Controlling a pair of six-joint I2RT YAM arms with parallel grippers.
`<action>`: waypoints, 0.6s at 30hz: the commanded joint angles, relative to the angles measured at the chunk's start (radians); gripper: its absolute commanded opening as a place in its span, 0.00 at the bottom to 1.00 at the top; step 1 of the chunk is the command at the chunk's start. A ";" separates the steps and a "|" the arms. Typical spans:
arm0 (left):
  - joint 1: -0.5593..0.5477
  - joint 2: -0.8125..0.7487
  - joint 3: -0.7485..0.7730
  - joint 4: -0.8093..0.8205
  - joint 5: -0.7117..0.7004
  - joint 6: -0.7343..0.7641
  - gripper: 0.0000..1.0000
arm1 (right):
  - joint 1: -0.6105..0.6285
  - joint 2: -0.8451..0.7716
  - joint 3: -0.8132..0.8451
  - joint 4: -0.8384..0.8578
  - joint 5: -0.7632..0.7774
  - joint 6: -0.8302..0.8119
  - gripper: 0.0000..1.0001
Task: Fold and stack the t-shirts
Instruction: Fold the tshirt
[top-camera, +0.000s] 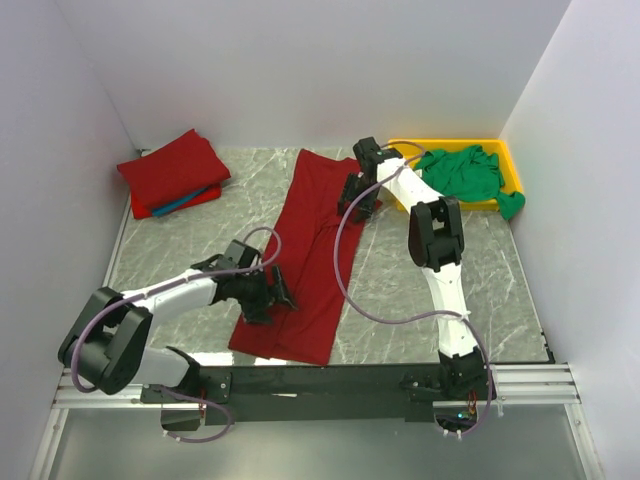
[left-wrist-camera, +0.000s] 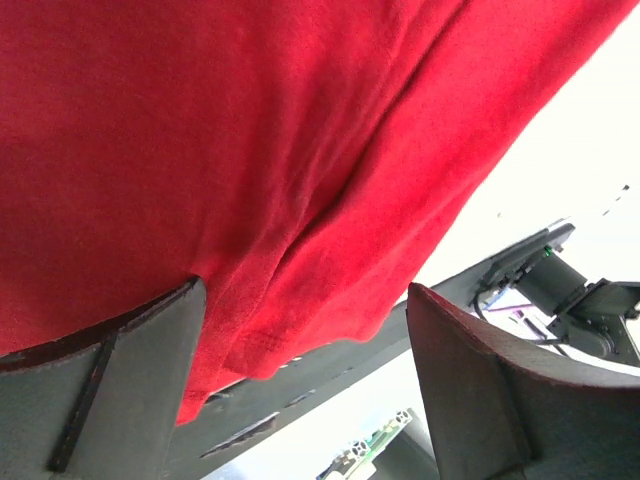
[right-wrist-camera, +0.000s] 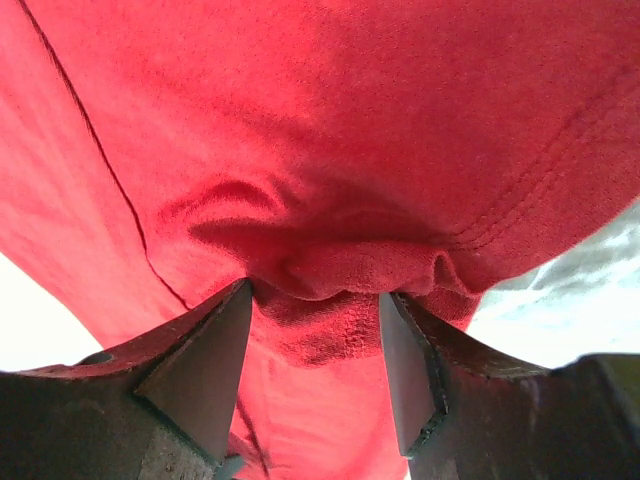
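Fold step: right pincer (right-wrist-camera: 315, 290) part open on dark red shirt (top-camera: 310, 240) at 1 o'clock, left pincer (left-wrist-camera: 305, 288) apart at 7 o'clock hem. I'd grip left before lifting.

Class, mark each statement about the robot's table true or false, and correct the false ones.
1. The green t-shirt lies in the yellow tray. True.
2. The folded stack sits at the near right corner of the table. False: it sits at the far left.
3. A blue t-shirt shows at the edge of that stack, between red ones. True.
4. The left gripper is pressed shut. False: its fingers stand well apart at the edge of the spread red t-shirt.
5. The right gripper has red cloth bunched between its fingers. True.
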 joint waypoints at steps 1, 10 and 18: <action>-0.068 0.018 0.006 0.040 -0.040 -0.080 0.88 | -0.039 0.087 0.081 -0.070 0.080 -0.044 0.61; -0.217 0.012 0.066 0.179 -0.054 -0.225 0.90 | -0.079 0.100 0.158 -0.054 0.041 -0.095 0.61; -0.249 -0.124 0.175 -0.026 -0.236 -0.171 0.93 | -0.076 -0.050 0.169 -0.047 -0.035 -0.115 0.61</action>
